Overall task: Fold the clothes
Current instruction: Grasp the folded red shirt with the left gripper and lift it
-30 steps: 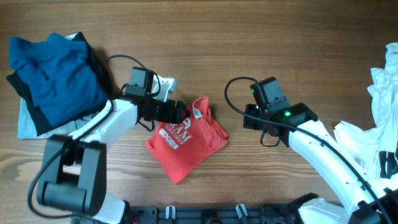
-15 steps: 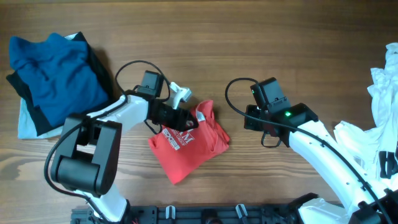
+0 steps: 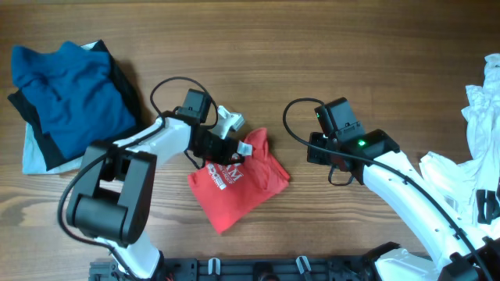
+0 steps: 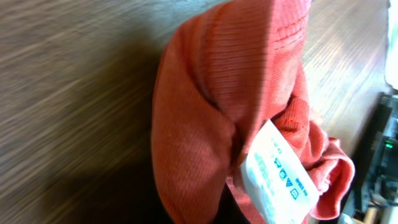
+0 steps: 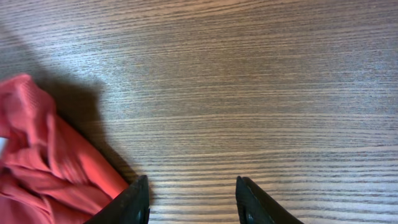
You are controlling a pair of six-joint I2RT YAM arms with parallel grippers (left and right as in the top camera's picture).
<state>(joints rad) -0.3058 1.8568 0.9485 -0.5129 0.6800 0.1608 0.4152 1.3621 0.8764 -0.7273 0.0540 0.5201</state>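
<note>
At the far left of the tabletop [image 3: 312,47] sits a heap of clothes [image 3: 66,94]: a dark blue garment on top, black cloth showing at its right edge, and something pale blue or white sticking out underneath.

To the right of that heap, the left arm reaches in toward the middle. The left gripper [image 3: 237,149] is at the upper edge of the red T-shirt [image 3: 242,187]. From above, its fingers are buried in the cloth, so how far they are closed can't be seen directly. The shirt's top corner is bunched up tight against them and raised, so they look clamped on that fold. The left wrist camera is filled with the same gathered red rib-knit, hanging over its own shadow on the wood. A white care label [image 4: 277,177] with blue print pokes out of the folds. The rest of the shirt lies crumpled flat below and to the right of the gripper, its white lettering partly showing.

Further right, well apart from the shirt, is the right gripper [image 5: 191,200]. Its two black fingers [image 5: 134,200] stand spread wide over bare wood, with nothing between them and touching nothing. The shirt's edge lies off to their left.

At the far right edge lies a loose pile of white clothes [image 3: 478,109], beside the right arm.
</note>
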